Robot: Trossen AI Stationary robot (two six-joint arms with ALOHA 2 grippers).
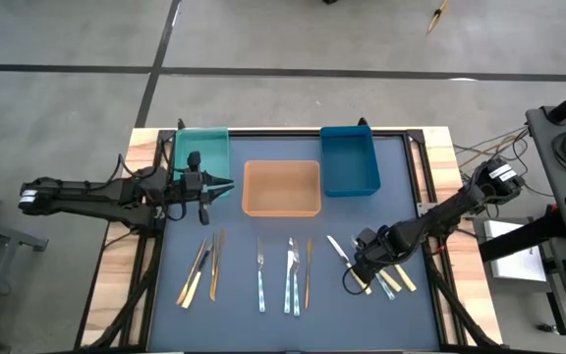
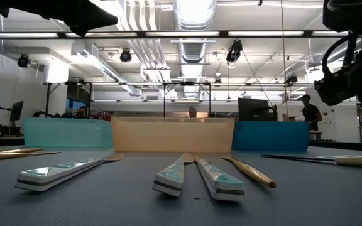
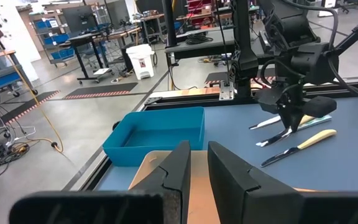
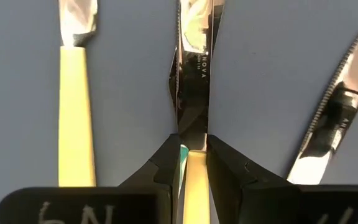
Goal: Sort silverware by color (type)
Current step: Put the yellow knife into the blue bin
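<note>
The silverware lies in rows on the dark mat (image 1: 263, 226). Gold pieces (image 1: 214, 264) are at the left, silver ones (image 1: 291, 275) in the middle, and yellow-handled ones (image 1: 401, 280) at the right. My right gripper (image 1: 357, 273) points down over the right group, shut on a yellow-handled knife (image 4: 194, 74). Another yellow-handled piece (image 4: 74, 112) and a second knife (image 4: 328, 118) lie on either side of it. My left gripper (image 1: 222, 184) hovers by the teal bin (image 1: 201, 152), shut and holding nothing. My right gripper pinches the knife's yellow handle (image 4: 196, 180) between its two fingers (image 4: 166, 165), right where the handle joins the blade. The fingers come from above and lie across the knife. The knife lies over a teal-patterned piece, as far as I can see.
Three bins stand along the mat's far edge: teal, orange (image 1: 281, 187) and blue (image 1: 350, 160). The left arm (image 1: 96, 195) reaches in from the left at bin height. Bare mat lies between the bins and the rows of silverware.
</note>
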